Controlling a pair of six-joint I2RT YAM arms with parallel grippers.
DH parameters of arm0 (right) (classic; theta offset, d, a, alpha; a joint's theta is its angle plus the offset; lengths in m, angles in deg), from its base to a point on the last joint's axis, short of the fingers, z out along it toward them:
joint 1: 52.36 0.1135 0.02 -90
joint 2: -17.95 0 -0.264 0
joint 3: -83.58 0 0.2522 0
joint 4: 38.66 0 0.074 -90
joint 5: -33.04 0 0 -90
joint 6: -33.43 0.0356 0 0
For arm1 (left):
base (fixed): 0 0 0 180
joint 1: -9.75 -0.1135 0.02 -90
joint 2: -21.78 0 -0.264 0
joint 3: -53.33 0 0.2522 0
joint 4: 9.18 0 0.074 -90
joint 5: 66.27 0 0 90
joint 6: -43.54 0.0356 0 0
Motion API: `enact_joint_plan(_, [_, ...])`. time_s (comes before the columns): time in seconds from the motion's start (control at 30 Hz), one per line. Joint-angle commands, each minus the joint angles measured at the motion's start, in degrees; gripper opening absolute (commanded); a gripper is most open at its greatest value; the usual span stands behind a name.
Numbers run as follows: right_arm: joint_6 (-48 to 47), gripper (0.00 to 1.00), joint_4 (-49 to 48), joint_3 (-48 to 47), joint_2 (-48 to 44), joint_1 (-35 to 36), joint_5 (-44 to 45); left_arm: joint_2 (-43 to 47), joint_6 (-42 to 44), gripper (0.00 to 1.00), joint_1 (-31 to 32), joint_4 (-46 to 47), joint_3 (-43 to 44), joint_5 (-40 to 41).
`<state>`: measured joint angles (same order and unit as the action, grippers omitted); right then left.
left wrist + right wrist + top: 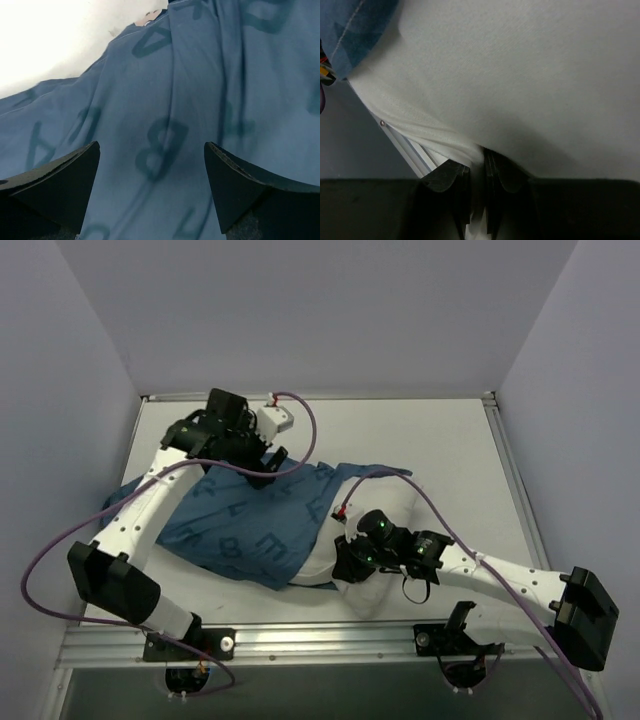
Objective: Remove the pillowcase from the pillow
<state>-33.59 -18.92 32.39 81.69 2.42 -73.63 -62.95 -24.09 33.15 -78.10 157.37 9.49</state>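
Fingers of the right pincer press together on a fold of the white pillow, close to its near edge; the left pincer stands spread wide, holding nothing, poised just above the lettered blue pillowcase, and whether its tips touch the cloth I cannot tell.

Outward from there, the pillowcase lies rumpled over the left and middle of the table; the pillow shows bare at the right end, poking out from the blue cloth. The job looks about partway done: one end of the pillow is free, while the rest sits under or inside the pillowcase, and how much is truly enclosed is hidden; what remains, by my reckoning, is a fresh hold on the blue cloth and a pull to the left against the pinned pillow.

The right arm lies low along the near edge, elbow far right, wrist tipped down; the left arm stretches diagonally to the far side, wrist folded back over the cloth.
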Motion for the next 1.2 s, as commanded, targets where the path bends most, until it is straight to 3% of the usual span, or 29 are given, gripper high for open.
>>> enact_joint_plan(0.0, [3.29, 0.0, -3.42, 3.85, 0.24, 1.38, -5.12, -4.38, -3.47, 0.94, 5.24, 3.65, 5.24, 8.18])
enact_joint_plan(0.1, [3.74, 0.0, -5.36, 5.78, -0.38, 2.95, -5.66, -8.95, -5.32, 0.94, 7.18, 4.36, 9.1, 3.8])
enact_joint_plan(0.23, [3.56, 0.0, -5.28, 6.32, -0.46, 3.49, -4.43, -14.4, -4.45, 0.94, 10.96, 4.79, 8.61, 4.83])
enact_joint_plan(0.3, [3.3, 0.0, -4.66, 5.36, -0.99, 3.57, -3.37, -15.37, -4.0, 0.98, 11.41, 4.88, 7.28, 5.01])
enact_joint_plan(0.33, [3.12, 0.0, -4.22, 4.74, -1.43, 3.49, -3.29, -15.99, -3.91, 0.82, 11.49, 4.88, 6.23, 5.19])
enact_joint_plan(0.37, [3.03, 0.0, -2.91, 3.95, -1.78, 3.49, -2.24, -16.17, -3.74, 0.73, 11.49, 4.71, 5.88, 5.27])
enact_joint_plan(0.47, [1.37, 0.0, -1.06, 0.79, -2.57, 3.22, -1.09, -15.82, -3.04, 0.58, 11.49, 3.83, 5.0, 2.31])
enact_joint_plan(0.53, [0.05, 0.0, -0.79, -0.36, -1.96, 3.14, -1.35, -15.12, -3.38, 0.58, 11.49, 3.04, 5.34, -0.34])
enact_joint_plan(0.67, [-0.48, 0.0, -0.62, 0.51, 1.29, 3.05, -1.7, -13.97, -4.53, 0.82, 11.32, 2.33, 8.5, -7.09])
enact_joint_plan(0.8, [1.36, 0.0, -2.81, 3.06, 1.21, 3.05, -2.14, -13.62, -6.37, 0.92, 11.14, 1.63, 14.03, -12.9])
enact_joint_plan(1.1, [1.28, 0.0, -2.11, 3.33, -0.55, 2.61, -1.18, -16.95, -4.62, 0.91, 13.86, 0.58, 9.48, -5.73])
enact_joint_plan(1.17, [1.19, 0.0, -2.11, 3.33, -0.46, 2.52, -0.91, -17.66, -4.44, 0.78, 14.31, 0.49, 8.86, -2.91])
